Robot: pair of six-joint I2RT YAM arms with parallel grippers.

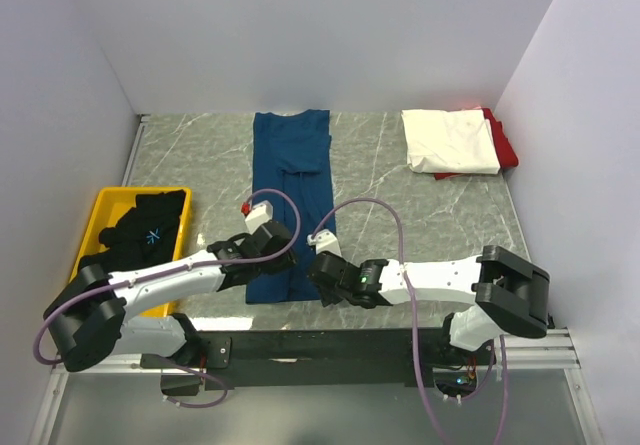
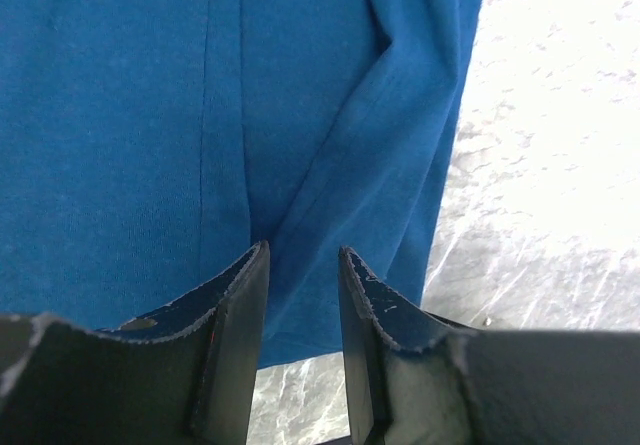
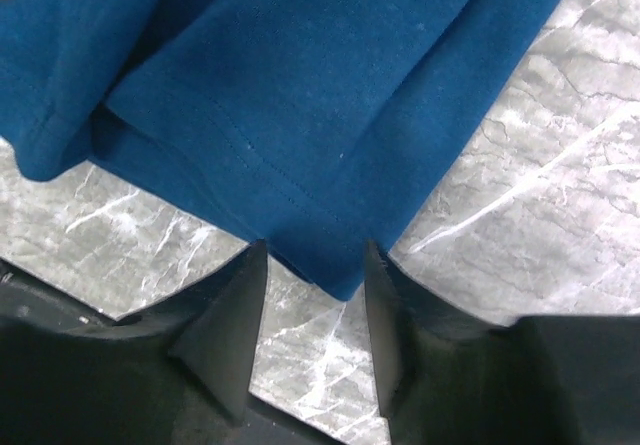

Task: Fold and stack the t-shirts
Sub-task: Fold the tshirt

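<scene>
The red t-shirt (image 1: 508, 151) lies mostly hidden under the white t-shirt (image 1: 450, 140).

Navy-blue t-shirt (image 1: 290, 165): sides folded in to a long narrow strip, flat on the tabletop (image 1: 400, 205), running down the middle from 12 to 6 o'clock, soft creases along the layers. White t-shirt (image 1: 450, 140): neat folded rectangle at 2 o'clock, stacked on a folded red t-shirt (image 1: 505, 150) peeking out at its 3 o'clock edge. Black t-shirts (image 1: 140, 220): bunched, unfolded, in a yellow bin (image 1: 100, 210) at 9 o'clock.

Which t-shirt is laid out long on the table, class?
The navy-blue t-shirt, mid-table. The white t-shirt lies folded atop the red t-shirt far right; the black t-shirts are heaped in the yellow bin.
</scene>
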